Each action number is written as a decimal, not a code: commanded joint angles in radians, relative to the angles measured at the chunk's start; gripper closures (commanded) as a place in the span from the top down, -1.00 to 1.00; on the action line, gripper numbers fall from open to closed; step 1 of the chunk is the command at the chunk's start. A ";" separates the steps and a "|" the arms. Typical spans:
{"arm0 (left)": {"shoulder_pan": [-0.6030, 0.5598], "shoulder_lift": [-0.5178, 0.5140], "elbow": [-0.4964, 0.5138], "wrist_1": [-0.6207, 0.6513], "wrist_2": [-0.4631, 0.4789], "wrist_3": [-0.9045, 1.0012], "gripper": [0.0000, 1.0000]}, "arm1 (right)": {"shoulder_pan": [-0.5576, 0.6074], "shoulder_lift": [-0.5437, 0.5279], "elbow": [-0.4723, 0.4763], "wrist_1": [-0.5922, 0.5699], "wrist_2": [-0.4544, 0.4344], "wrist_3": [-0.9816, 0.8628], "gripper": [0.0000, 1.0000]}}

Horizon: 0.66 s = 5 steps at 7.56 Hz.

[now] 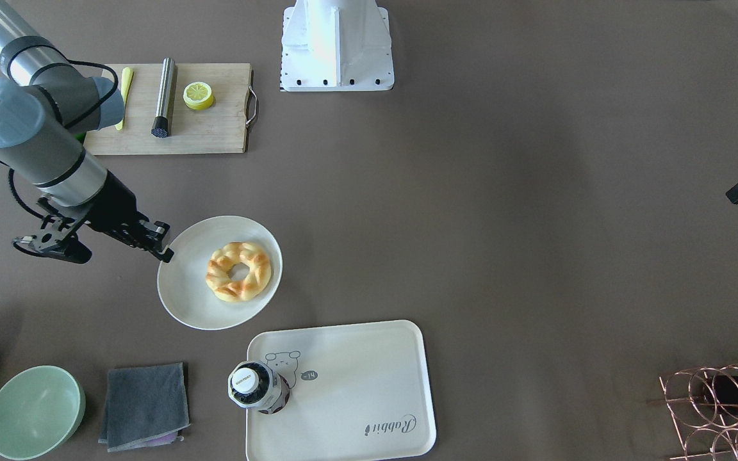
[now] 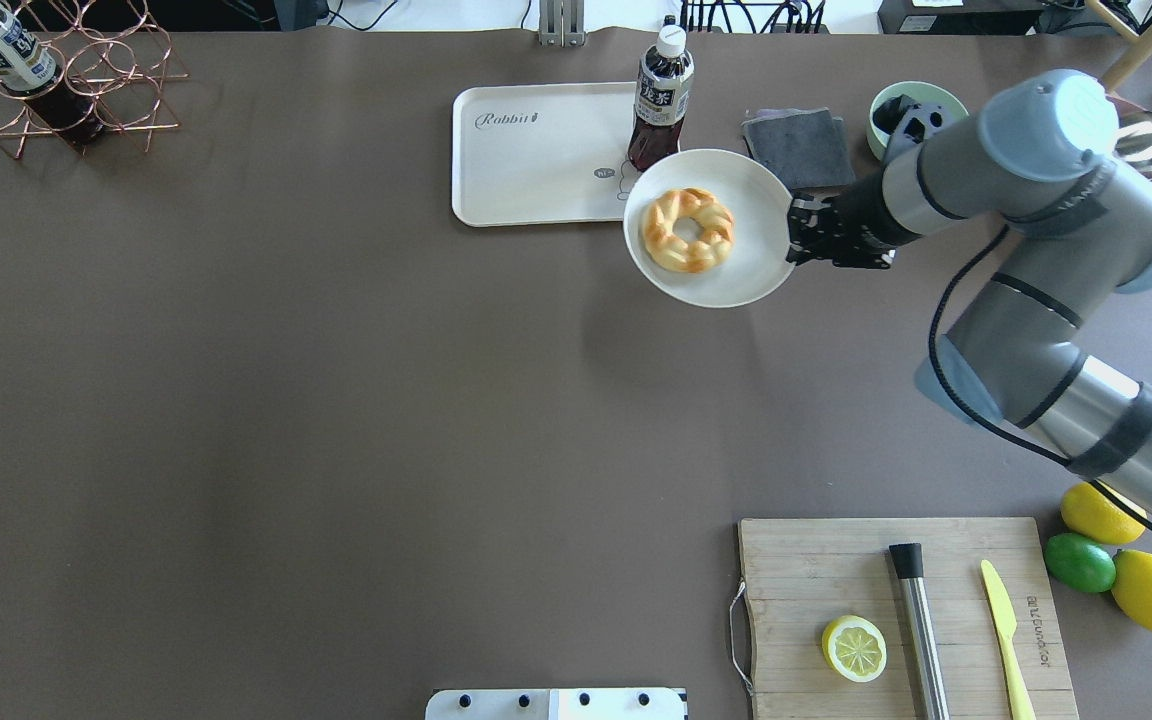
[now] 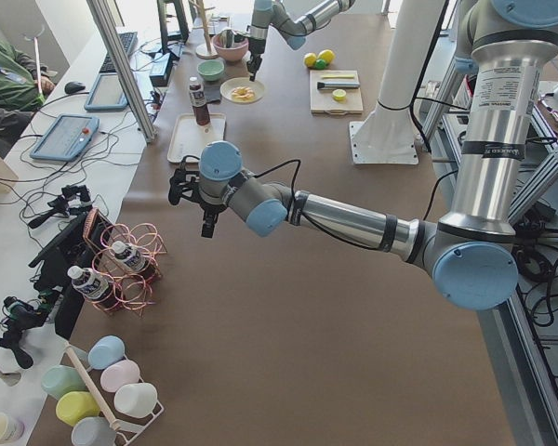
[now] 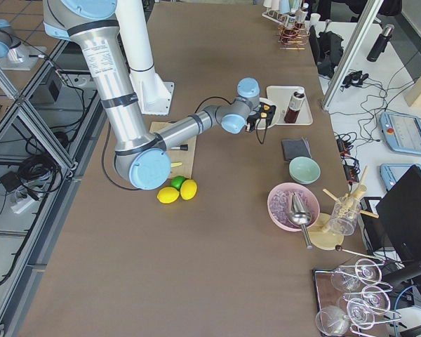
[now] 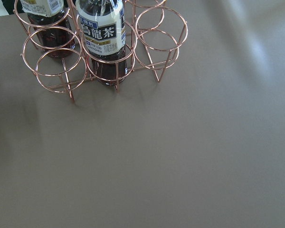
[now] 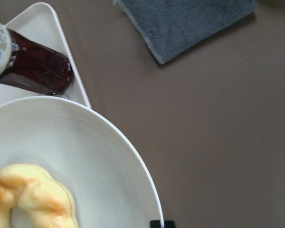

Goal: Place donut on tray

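Observation:
The golden braided donut (image 1: 239,271) lies on a round off-white plate (image 1: 183,294). My right gripper (image 1: 165,253) is shut on the plate's rim and holds it above the table; its shadow falls on the table below. In the overhead view the plate (image 2: 736,290) with the donut (image 2: 688,230) overlaps the near right corner of the cream tray (image 2: 526,170). A dark tea bottle (image 2: 658,100) stands on the tray's right edge. The right wrist view shows the donut (image 6: 28,194), the plate rim (image 6: 133,161) and the tray corner (image 6: 42,23). My left gripper (image 3: 207,228) hovers far off near the wire rack; it is open.
A grey cloth (image 2: 798,147) and a green bowl (image 2: 911,105) lie right of the tray. A wooden cutting board (image 2: 836,570) bears a lemon half (image 2: 854,648), a metal cylinder and a yellow knife. A copper wire rack (image 2: 86,90) with bottles stands far left.

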 commanded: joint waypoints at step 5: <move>0.280 -0.102 -0.085 -0.104 0.118 -0.522 0.96 | -0.275 0.564 0.020 -0.627 -0.265 0.352 -1.00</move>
